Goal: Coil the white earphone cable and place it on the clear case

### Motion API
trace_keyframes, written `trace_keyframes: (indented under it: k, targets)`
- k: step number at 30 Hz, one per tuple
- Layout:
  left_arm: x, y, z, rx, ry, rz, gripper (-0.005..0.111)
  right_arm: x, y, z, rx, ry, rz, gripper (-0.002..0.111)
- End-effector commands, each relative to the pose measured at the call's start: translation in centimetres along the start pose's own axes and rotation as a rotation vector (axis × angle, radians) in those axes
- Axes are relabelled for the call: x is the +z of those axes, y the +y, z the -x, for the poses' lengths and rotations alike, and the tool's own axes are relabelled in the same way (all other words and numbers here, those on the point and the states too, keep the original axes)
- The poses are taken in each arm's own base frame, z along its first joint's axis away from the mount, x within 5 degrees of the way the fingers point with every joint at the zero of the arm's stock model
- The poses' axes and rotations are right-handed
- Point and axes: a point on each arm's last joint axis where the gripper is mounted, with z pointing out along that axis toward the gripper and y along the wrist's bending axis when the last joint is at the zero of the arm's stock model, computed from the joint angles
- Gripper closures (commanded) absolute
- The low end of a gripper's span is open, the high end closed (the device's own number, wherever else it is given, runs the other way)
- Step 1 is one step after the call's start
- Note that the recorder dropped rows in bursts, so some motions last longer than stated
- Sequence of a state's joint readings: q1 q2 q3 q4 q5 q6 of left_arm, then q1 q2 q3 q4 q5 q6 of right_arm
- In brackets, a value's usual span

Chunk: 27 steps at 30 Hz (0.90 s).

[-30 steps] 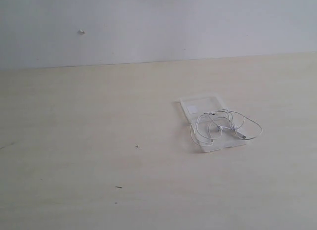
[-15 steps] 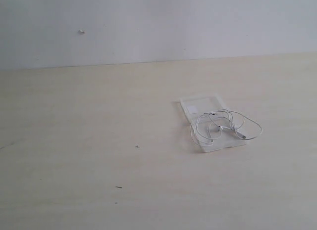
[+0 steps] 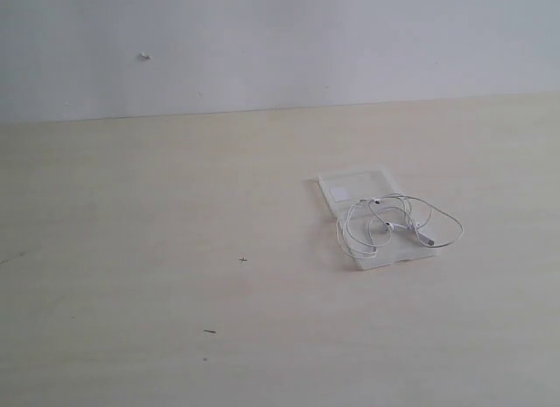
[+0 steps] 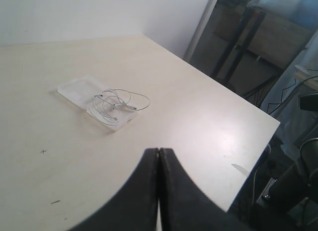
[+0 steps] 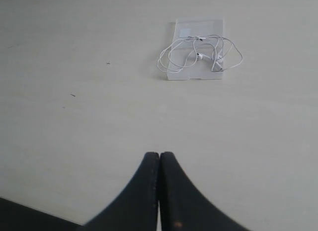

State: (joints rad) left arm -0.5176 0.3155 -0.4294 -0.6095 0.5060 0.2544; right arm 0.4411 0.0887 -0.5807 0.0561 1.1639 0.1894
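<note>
Nothing moved; white earphone cable (image 3: 398, 221) atop clear case (image 3: 354, 184); cross mark (image 3: 243, 260) well apart.

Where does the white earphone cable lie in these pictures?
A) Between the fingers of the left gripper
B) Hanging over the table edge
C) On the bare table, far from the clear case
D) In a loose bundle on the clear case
D: the earphone cable rests in loose loops on the clear case, with one loop reaching past its edge onto the table.
</note>
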Motion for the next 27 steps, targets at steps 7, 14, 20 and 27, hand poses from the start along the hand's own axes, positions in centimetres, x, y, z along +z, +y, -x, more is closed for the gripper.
trace_keyframes:
  k: [7, 14, 20, 27]
  targets:
    - [-1.1, 2.1, -0.6, 0.208, -0.058, 0.287, 0.107, 0.1, -0.1, -0.1, -0.007, 0.0, -0.003, 0.108]
    - [-2.0, 4.2, -2.0, 0.219, -0.311, 0.543, 0.107, 0.1, -0.1, -0.1, -0.007, 0.0, -0.003, 0.108]
    - [-1.8, 5.6, -5.1, 0.255, -0.365, 0.61, 0.107, 0.1, 0.0, -0.1, -0.007, -0.002, -0.003, 0.108]
    - [-1.1, 7.4, -7.7, 0.193, -0.367, 0.687, 0.107, 0.1, 0.0, -0.1, -0.006, -0.002, -0.001, 0.108]
